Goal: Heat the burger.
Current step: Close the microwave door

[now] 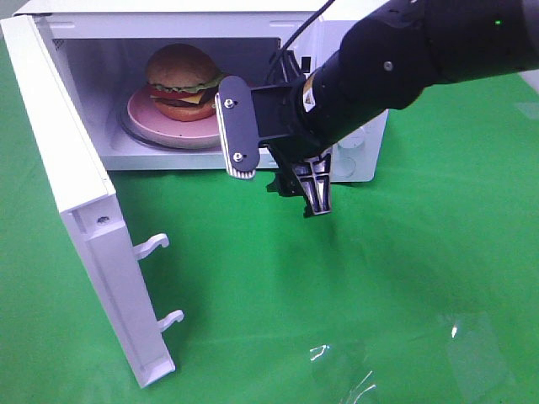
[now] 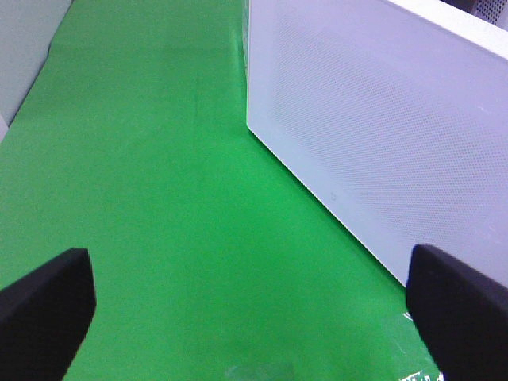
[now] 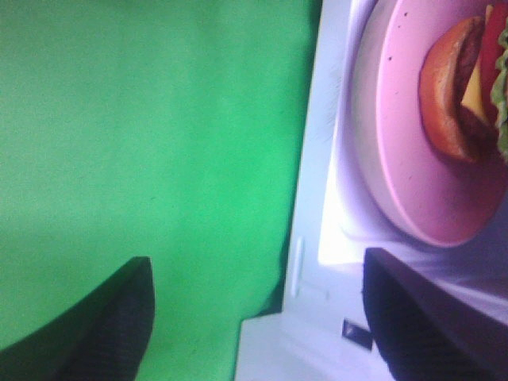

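The burger (image 1: 181,76) sits on a pink speckled plate (image 1: 147,118) inside the open white microwave (image 1: 84,93). My right gripper (image 1: 278,168) hangs open just in front of the oven's opening, to the right of the plate, with nothing between its fingers. The right wrist view shows that gripper (image 3: 258,266) open over the oven's front sill, with the plate (image 3: 413,159) and burger (image 3: 456,95) beyond it. In the left wrist view my left gripper (image 2: 248,262) is wide open and empty above the green cloth. The left arm is out of the exterior view.
The microwave door (image 1: 76,210) swings out toward the front left, its two latch hooks (image 1: 152,246) sticking out. A white dotted panel of the microwave (image 2: 381,135) stands close by the left gripper. Green cloth (image 1: 379,295) covers the table.
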Controlling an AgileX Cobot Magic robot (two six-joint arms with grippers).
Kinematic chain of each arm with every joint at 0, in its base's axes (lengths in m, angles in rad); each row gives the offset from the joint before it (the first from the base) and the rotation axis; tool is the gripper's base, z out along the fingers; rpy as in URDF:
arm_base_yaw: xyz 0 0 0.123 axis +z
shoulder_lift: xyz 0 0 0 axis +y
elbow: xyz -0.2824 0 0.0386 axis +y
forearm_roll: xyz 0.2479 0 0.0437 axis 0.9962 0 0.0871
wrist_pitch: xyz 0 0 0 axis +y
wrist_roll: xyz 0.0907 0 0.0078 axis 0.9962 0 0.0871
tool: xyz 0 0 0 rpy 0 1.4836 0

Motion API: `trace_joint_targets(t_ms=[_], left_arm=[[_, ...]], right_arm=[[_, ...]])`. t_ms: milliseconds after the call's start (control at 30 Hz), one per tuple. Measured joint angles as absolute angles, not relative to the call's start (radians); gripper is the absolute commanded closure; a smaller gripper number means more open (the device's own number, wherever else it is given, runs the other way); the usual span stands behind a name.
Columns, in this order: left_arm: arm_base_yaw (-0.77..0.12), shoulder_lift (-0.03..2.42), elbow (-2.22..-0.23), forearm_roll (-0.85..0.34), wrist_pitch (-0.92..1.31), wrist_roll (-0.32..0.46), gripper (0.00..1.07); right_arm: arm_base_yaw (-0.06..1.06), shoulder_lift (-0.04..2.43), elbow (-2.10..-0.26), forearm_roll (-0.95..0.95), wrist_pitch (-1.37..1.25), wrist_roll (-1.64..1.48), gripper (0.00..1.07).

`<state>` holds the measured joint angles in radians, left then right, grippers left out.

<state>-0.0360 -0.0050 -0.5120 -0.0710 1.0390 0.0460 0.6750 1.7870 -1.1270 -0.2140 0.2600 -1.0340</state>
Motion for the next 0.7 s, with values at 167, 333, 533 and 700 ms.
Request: trace_joint_targets(t_ms=[167, 333, 533, 700], left_arm=[[-0.036, -0.005, -0.512, -0.071, 1.039, 0.046, 0.06], [-0.036, -0.005, -0.512, -0.071, 1.039, 0.046, 0.06], [-0.036, -0.005, -0.512, -0.071, 1.039, 0.046, 0.06], [-0.036, -0.005, -0.512, -0.071, 1.039, 0.046, 0.06]], right_arm=[[0.675, 1.702, -1.033, -0.214, 0.260, -0.960, 0.37], [0.675, 1.590, -0.927, -0.214, 0.260, -0.805, 0.37], [0.675, 1.506, -0.862, -0.213, 0.261, -0.659, 0.37], [0.675, 1.404, -0.799, -0.209, 0.306, -0.432, 0.37]])
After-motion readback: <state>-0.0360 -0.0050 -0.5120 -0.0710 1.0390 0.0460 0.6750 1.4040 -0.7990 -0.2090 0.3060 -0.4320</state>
